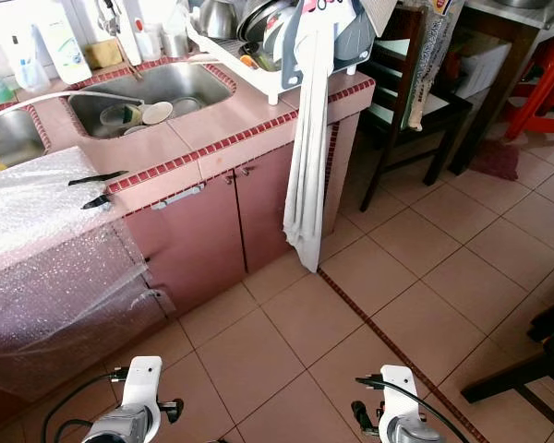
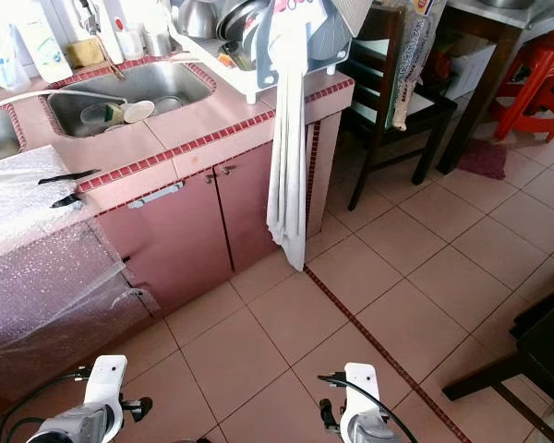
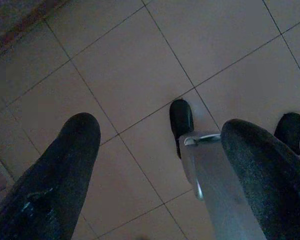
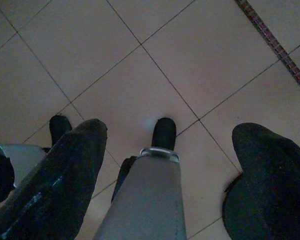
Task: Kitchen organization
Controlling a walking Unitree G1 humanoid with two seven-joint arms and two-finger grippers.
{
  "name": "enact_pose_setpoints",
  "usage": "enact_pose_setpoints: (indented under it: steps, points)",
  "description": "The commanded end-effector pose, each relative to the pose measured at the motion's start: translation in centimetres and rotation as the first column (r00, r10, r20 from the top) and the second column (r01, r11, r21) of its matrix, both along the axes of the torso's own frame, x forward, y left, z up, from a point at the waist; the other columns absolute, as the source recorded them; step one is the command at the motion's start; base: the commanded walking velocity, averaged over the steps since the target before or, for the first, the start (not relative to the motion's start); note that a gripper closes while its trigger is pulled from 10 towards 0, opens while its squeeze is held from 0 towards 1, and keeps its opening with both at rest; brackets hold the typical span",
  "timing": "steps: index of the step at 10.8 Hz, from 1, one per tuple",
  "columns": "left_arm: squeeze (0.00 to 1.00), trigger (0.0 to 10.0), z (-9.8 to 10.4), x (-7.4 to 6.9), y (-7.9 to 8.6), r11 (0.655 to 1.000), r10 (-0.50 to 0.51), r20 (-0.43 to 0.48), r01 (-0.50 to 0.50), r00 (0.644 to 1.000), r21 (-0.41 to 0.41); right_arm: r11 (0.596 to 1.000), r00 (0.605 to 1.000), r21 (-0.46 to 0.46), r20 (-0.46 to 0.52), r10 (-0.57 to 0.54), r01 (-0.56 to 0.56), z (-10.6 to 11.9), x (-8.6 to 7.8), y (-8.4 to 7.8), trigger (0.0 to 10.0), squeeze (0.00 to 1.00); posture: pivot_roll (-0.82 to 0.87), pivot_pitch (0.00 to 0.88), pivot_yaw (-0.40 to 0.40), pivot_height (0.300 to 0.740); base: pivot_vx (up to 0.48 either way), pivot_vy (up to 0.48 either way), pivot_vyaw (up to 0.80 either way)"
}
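The pink-tiled kitchen counter with its red mosaic edging stood ahead of the robot. Clear bubble wrap draped its near end, probably as protection. The steel sink held a pale bowl and cups, likely awaiting washing. A white dish rack carried pans and plates, and a long white cloth hung below it. The left gripper and right gripper hung over the floor tiles, both spread apart and empty.

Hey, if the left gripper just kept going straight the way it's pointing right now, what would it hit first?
Most likely the tiled floor. The left gripper hangs open, pointing down at bare tiles. The robot's own leg sits close beside that line, so depth is hard to judge there.
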State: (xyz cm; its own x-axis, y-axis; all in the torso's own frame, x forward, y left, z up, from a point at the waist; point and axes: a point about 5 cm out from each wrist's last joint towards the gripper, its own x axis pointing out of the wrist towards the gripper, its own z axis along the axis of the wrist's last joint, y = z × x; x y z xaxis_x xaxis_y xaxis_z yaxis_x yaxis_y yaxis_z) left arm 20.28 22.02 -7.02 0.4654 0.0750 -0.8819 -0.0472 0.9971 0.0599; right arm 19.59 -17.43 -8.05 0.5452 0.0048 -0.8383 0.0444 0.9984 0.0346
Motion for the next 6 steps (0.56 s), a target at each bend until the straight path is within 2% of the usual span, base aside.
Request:
enact_pose_setpoints:
  steps: [1, 6]
  points:
    - [0.00, 10.0, -0.22, -0.56, 0.34, 1.000, -0.005, -0.022, 0.005, 1.000, 0.011, 1.000, 1.000, -0.007, -0.019, -0.011, 0.011, -0.22, -0.44, -0.19, 10.0, 0.00, -0.05, 0.072, 0.028, 0.740, 0.000, 0.000, 0.00]
    - [0.00, 10.0, -0.22, -0.56, 0.34, 1.000, -0.005, -0.022, 0.005, 1.000, 0.011, 1.000, 1.000, -0.007, -0.019, -0.011, 0.011, -0.22, -0.44, -0.19, 10.0, 0.00, -0.05, 0.072, 0.028, 0.740, 0.000, 0.000, 0.00]
